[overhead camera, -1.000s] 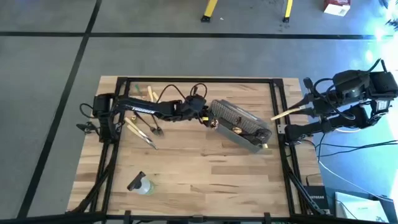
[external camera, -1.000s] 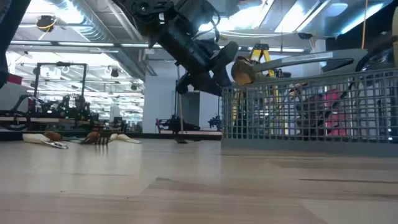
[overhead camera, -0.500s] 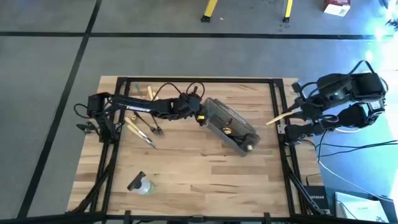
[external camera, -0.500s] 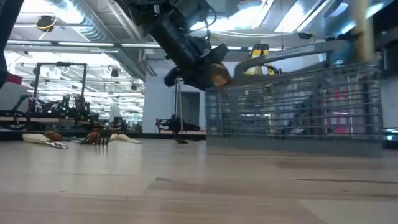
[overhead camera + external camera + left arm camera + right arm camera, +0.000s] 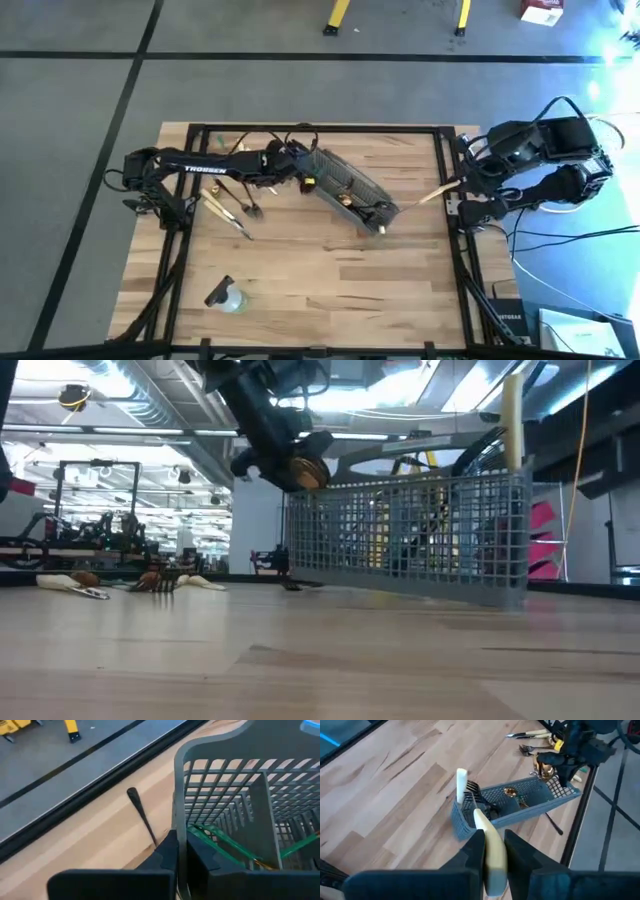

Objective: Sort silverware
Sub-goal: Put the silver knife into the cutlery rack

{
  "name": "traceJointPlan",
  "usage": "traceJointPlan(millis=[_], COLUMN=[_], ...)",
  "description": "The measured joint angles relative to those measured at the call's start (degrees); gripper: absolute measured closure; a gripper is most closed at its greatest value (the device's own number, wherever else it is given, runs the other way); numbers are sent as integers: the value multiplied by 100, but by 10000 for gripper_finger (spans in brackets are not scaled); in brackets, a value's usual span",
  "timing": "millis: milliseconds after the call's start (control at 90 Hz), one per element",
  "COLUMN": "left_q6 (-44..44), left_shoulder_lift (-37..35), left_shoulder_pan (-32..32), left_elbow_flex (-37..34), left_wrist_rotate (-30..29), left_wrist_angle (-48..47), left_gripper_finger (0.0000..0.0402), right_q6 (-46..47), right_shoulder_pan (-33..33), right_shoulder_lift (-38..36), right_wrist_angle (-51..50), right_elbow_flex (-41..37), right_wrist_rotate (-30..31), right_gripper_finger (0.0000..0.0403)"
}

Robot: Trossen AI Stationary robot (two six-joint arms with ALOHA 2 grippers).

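A grey wire-mesh basket (image 5: 345, 190) lies slantwise on the table's far middle, with green utensils (image 5: 225, 845) and a gold piece (image 5: 510, 792) inside. My left gripper (image 5: 297, 168) is shut on its left end. My right gripper (image 5: 468, 180), at the table's right edge, is shut on a pale tan utensil (image 5: 430, 194) that points at the basket's right end. Loose silverware (image 5: 225, 205) lies flat on the table at the left. A black utensil (image 5: 141, 815) lies beside the basket. My left gripper grips the top rim of the basket's short end wall (image 5: 179, 827), one finger inside the basket and one outside. The fingers come from the table's left, slanting down. The basket's left end is lifted a little off the table (image 5: 500, 600). My right gripper pinches the pale tan utensil's handle (image 5: 487, 845) between its two fingers, which lie along it. They come from the table's right, slanting down. The utensil sticks out ahead of the fingers, lifted clear, with its free end (image 5: 461, 777) over the basket's right end.
A small clear bottle (image 5: 225, 296) lies near the table's front left. A black frame rail (image 5: 320, 128) runs round the table's edges. Bare wood fills the near middle and right (image 5: 350, 290).
My left gripper has drawn back toward the table's left and far edge, dragging the basket with it; the basket has slid left along the table. My right gripper has moved toward the table with the pale utensil, following the basket's right end.
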Motion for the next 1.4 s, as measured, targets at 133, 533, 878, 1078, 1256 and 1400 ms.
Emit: traceJointPlan(millis=[133, 533, 878, 1078, 1256, 1400], left_q6=[-3, -11, -26, -28, -28, -31], left_shoulder_lift=[0, 0, 0, -3, -5, -5], left_shoulder_pan=[16, 7, 6, 4, 3, 6], left_elbow_flex=[0, 2, 4, 7, 9, 11], left_wrist_rotate=[123, 208, 254, 256, 257, 262], left_wrist_angle=[-23, 0, 0, 2, 4, 9], left_gripper_finger=[402, 401, 401, 401, 401, 401], right_q6=[-137, -417, -601, -601, -430, -392], right_shoulder_pan=[0, 0, 2, 2, 2, 2], right_shoulder_lift=[140, 809, 1279, 1329, 1334, 1330], right_wrist_angle=[-39, -37, -41, -41, -41, -39], right_elbow_flex=[0, 0, 2, 2, 4, 4], right_wrist_rotate=[123, 248, 276, 276, 292, 333], right_gripper_finger=[373, 373, 373, 373, 344, 286])
